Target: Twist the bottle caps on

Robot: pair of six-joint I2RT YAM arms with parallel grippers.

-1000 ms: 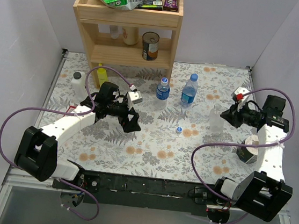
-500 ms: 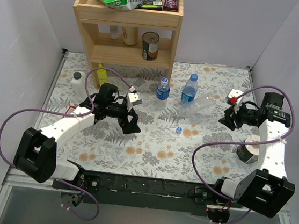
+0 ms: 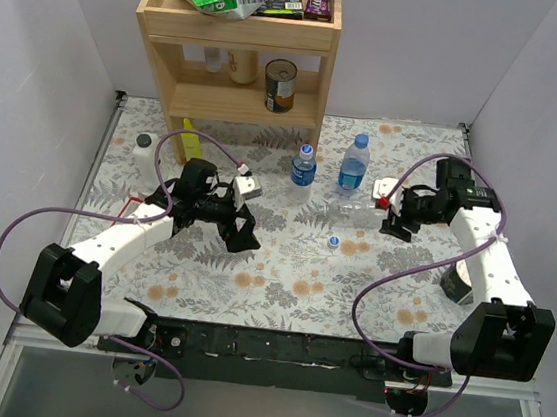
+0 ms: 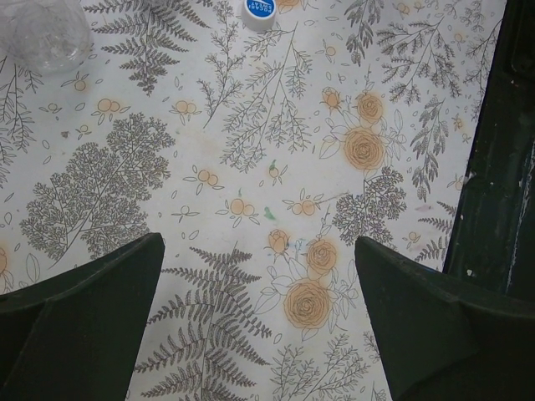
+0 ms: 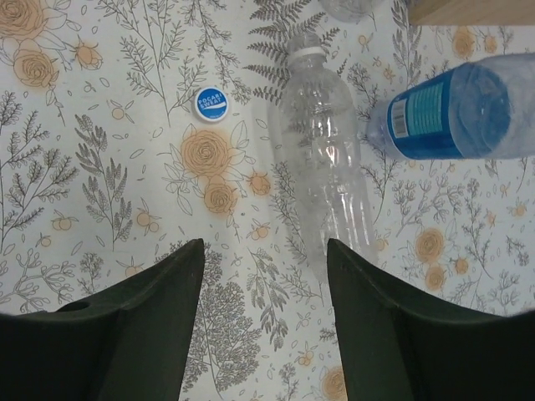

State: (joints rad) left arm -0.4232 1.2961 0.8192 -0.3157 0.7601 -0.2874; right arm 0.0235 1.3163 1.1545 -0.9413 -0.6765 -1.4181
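The tall unlabelled bottle [image 3: 354, 212] lies on its side on the table, its neck open [image 5: 308, 52]. My right gripper [image 3: 393, 223] stands open just behind its base, and the bottle's [image 5: 330, 167] end lies just ahead of the right finger, ungripped. One loose blue cap [image 3: 334, 242] sits on the cloth, left of the bottle's neck in the right wrist view [image 5: 211, 104]. Two labelled bottles [image 3: 303, 168] [image 3: 353, 167] stand upright with blue caps on. My left gripper [image 3: 241, 226] is wide open over bare cloth [image 4: 259, 317], the loose cap [image 4: 258, 10] far ahead.
A wooden shelf [image 3: 234, 52] with a can [image 3: 279, 86] and snack bags stands at the back. A white bottle [image 3: 144, 151] and a yellow bottle [image 3: 191, 140] stand at the back left. A tape roll [image 3: 464, 280] lies under the right arm. The table's dark near edge [image 4: 501, 167] runs beside my left gripper.
The right gripper has opened, and the unlabelled bottle went from upright to lying flat. The right arm swung left after it. The left arm hardly moved.
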